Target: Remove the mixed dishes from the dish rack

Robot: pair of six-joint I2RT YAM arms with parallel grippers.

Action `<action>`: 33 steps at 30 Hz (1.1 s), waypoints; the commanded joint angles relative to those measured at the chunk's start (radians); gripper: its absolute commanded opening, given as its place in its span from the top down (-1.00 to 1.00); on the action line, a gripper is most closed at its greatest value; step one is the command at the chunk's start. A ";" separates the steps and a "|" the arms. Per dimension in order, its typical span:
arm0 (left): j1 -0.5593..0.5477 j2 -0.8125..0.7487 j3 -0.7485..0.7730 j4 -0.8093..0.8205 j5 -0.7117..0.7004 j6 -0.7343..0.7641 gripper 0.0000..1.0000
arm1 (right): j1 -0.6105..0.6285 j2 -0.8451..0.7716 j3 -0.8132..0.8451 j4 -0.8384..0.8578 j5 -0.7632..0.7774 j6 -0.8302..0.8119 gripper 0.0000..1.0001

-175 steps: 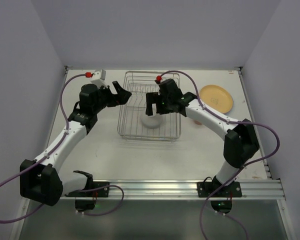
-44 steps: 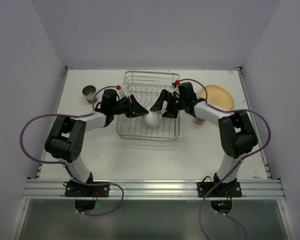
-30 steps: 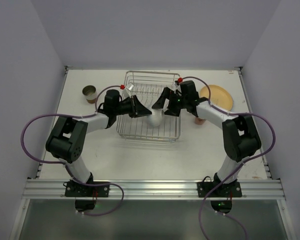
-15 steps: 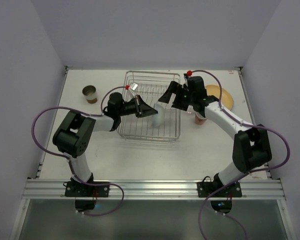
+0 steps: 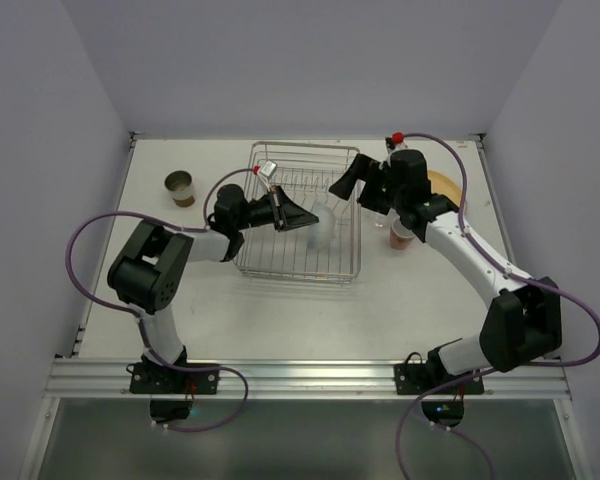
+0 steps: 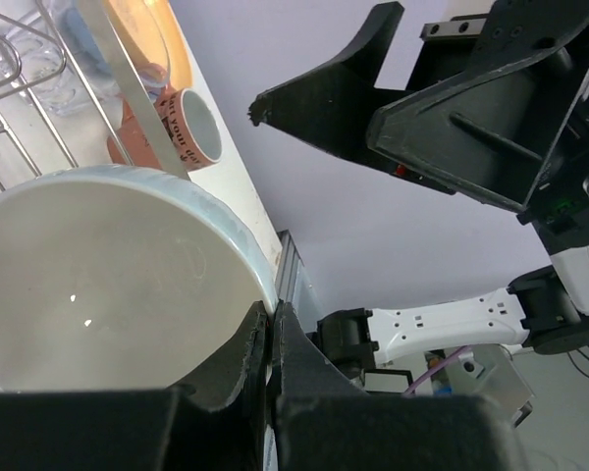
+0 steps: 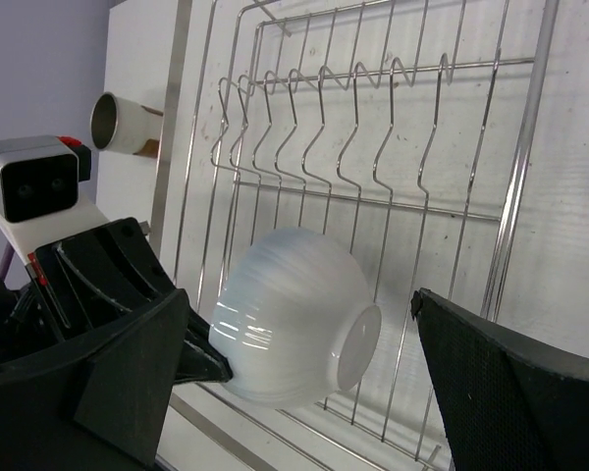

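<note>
The white bowl hangs tilted on its side over the dish rack, a silver wire basket. My left gripper is shut on the bowl's rim; the left wrist view shows the bowl's inside with both fingers pinching its edge. My right gripper stands open just right of and above the bowl, not touching it. In the right wrist view the bowl's ribbed outside shows beyond the wide-open right gripper. The rack's tines are bare.
A small brown cup stands left of the rack. A salmon-pink mug and a yellow-orange plate sit right of the rack, partly under the right arm. The mug and plate also show behind the bowl.
My left gripper has shut on the bowl's rim. My right gripper has drawn back up and to the right, away from the bowl.
</note>
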 commanded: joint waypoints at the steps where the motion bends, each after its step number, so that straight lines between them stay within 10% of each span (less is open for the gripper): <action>1: -0.004 -0.092 0.064 -0.040 0.008 0.074 1.00 | -0.006 -0.078 -0.032 0.027 0.056 -0.026 -0.98; 22: 0.054 -0.379 0.343 -1.068 -0.365 0.751 1.00 | -0.007 -0.166 -0.176 0.120 0.080 -0.040 -0.98; 33: 0.188 -0.551 0.369 -1.283 -0.632 0.894 1.00 | -0.006 -0.184 -0.214 0.157 0.077 -0.038 -0.98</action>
